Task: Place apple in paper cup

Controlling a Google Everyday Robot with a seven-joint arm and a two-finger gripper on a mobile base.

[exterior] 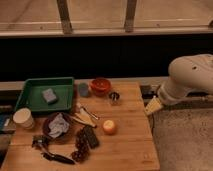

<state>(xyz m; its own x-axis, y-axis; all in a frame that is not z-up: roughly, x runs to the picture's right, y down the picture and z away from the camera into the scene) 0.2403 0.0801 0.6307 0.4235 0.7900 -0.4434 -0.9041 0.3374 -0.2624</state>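
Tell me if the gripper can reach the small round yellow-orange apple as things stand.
Probably yes: the gripper hangs at the right edge of the wooden table, with bare wood between it and the apple.

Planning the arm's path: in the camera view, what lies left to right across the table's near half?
Paper cup, dark bowl, dark flat object, apple, then the gripper by the table's right edge.

Dim warm light (jaws pale by right edge of table [131,150])
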